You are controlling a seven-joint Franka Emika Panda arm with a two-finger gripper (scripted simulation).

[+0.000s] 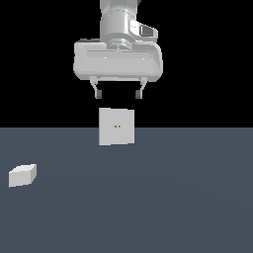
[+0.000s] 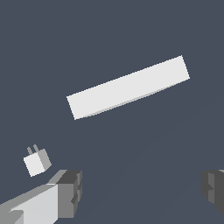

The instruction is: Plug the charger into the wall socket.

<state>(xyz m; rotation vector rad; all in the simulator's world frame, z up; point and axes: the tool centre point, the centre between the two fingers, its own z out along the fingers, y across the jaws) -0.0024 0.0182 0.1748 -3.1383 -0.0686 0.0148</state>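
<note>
The charger point(image 1: 22, 175) is a small white block lying on the grey floor at the exterior view's left, far from the arm. In the wrist view the charger point(image 2: 36, 162) shows two short prongs on one face. The wall socket point(image 1: 116, 126) is an upright white square plate with two yellowish dots, standing mid-scene. Seen from above, the wall socket point(image 2: 128, 86) appears as a long white bar. My gripper point(image 1: 118, 94) hangs open high above the socket, with nothing between its fingers point(image 2: 70, 192).
A flat grey floor point(image 1: 173, 197) carries both objects and spreads across the lower half of the exterior view. Behind it is black background.
</note>
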